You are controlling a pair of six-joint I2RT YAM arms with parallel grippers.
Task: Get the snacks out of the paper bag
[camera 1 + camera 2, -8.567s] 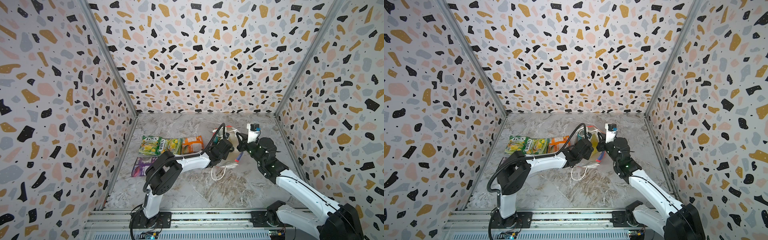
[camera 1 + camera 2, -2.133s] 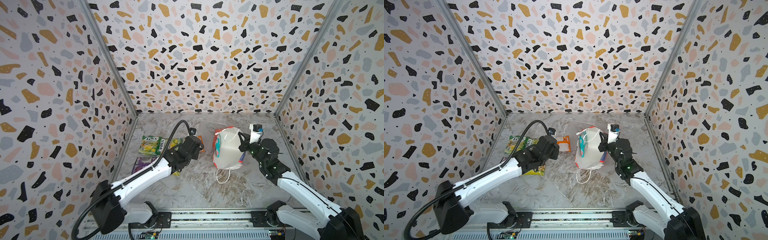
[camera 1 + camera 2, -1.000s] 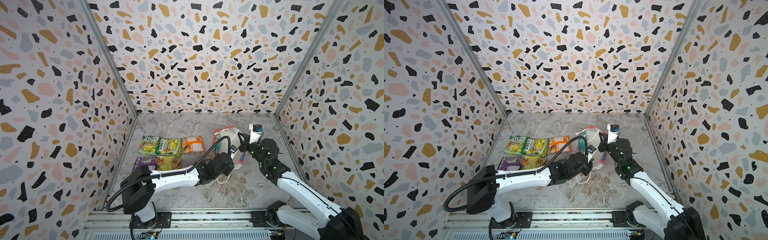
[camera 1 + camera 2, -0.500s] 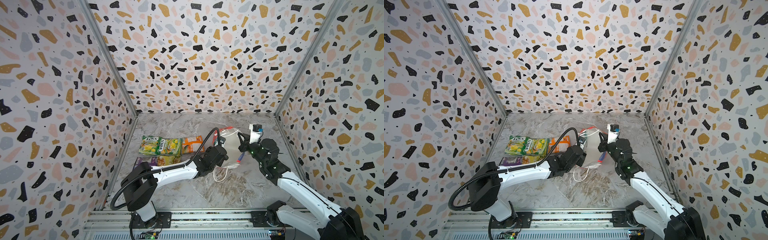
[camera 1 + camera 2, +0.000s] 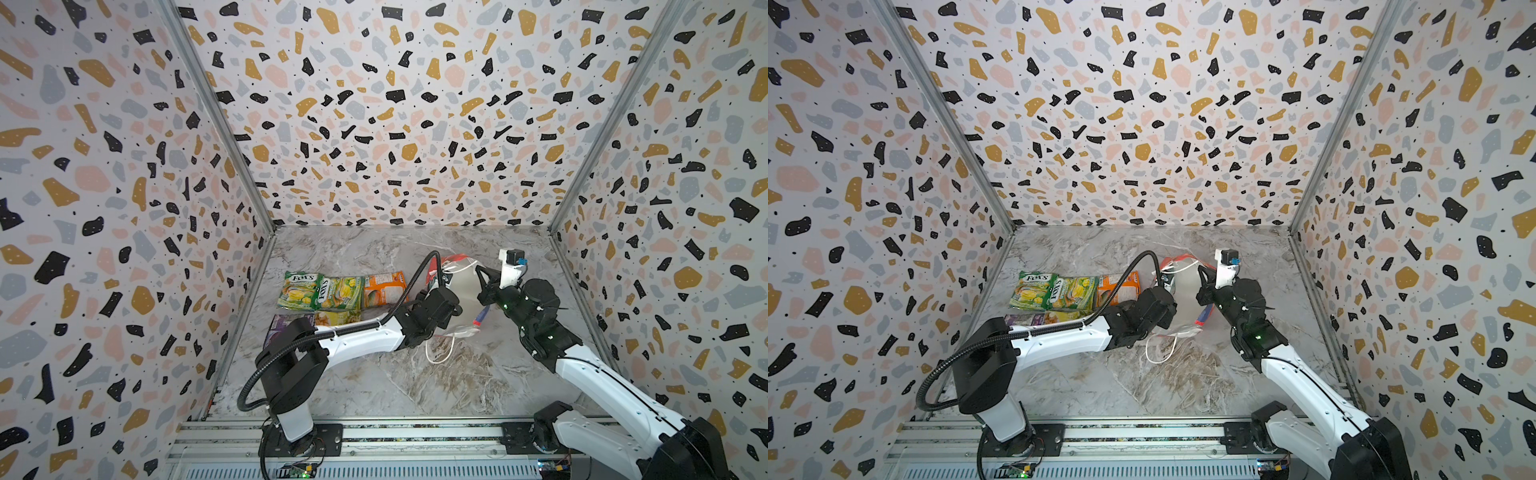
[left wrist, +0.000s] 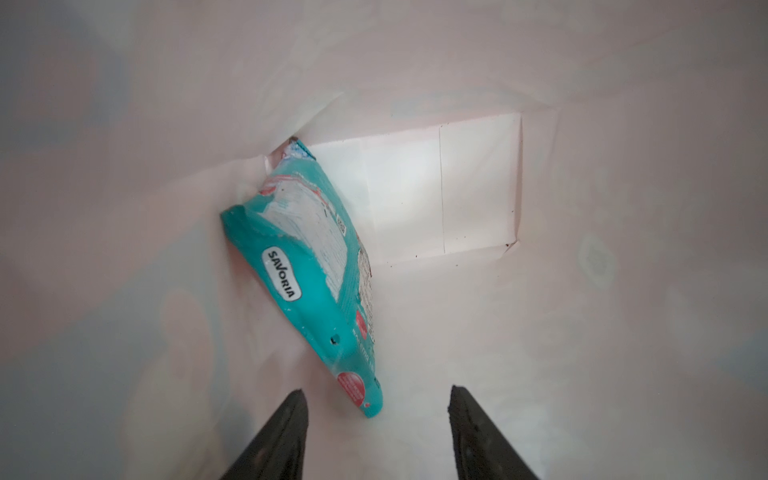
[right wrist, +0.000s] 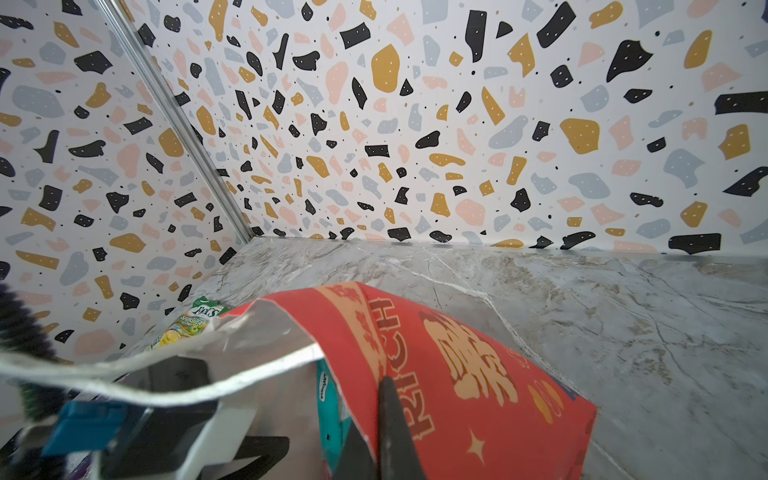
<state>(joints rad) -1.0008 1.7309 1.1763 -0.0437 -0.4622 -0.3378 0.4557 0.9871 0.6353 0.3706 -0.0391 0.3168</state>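
Left wrist view looks right down inside the paper bag (image 6: pixel 582 124), so the left hand (image 6: pixel 378 390) has just gone in through the mouth. Its two fingers are now spread apart with nothing between them. The teal packet (image 6: pixel 307 266) leans on the bag's white wall just in front of them. A second ago this hand was nearly pressed together and sat a bit nearer the robot's base. I think the hand is ready to close on the last snack in the bag, and that is the step going on now

The right hand (image 7: pixel 374 432) is pressed together on the red edge of the bag and holds the mouth open, as it did before

In both top views five snacks lie out on the counter (image 5: pixel 415 382), to the left of the bag. They are two green-yellow FOX'S packets (image 5: pixel 301 291), the orange packet (image 5: pixel 384 289), the purple packet (image 5: pixel 284 322) and the yellow packet (image 5: pixel 338 318). In the oldest picture only four lay there and the yellow one was missing. About two seconds ago the left hand was over by those packets, and the bag's white inside showed. Five are out and one is left to go
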